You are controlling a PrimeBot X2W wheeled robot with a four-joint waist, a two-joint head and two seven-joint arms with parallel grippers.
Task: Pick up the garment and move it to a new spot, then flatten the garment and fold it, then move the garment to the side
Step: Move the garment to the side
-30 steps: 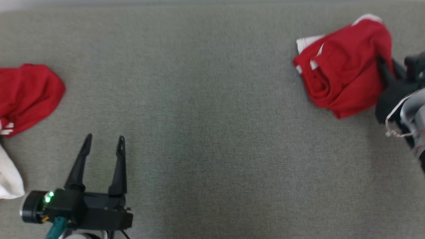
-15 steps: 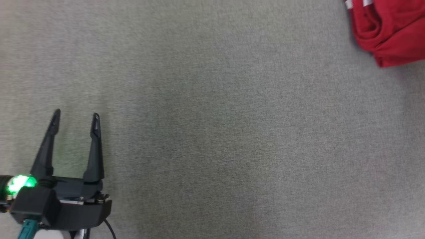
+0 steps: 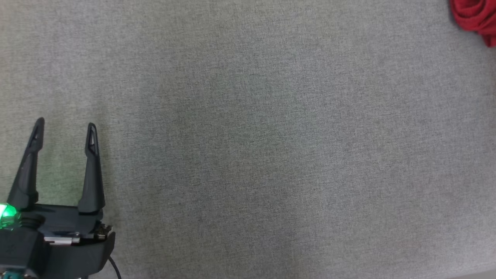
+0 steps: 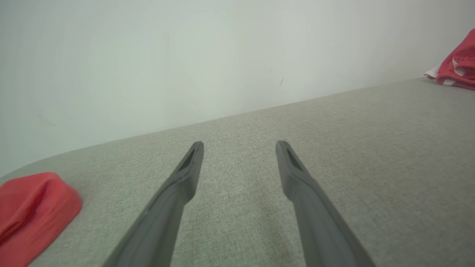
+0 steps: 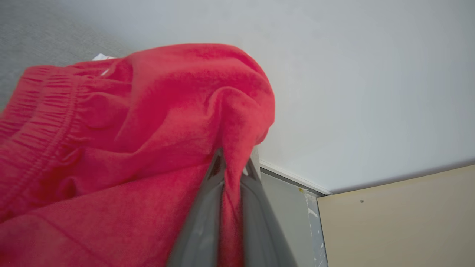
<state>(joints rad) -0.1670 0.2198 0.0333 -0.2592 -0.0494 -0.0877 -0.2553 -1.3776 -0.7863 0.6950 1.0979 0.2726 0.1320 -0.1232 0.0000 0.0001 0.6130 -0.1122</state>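
On the table (image 4: 371,155), a second garment (image 4: 33,207) lies left of the left fingers (image 4: 178,193); the garment (image 5: 130,129) sits between the right fingers (image 5: 202,226).

The garment (image 5: 148,111) is red with white trim at one edge. The table cover (image 3: 248,155) is a plain grey weave. The left gripper (image 3: 65,124) is black, with a green light (image 3: 6,213) at its base. The second cloth (image 4: 33,207), left of that gripper, is red. The wall (image 4: 185,55) is off-white.
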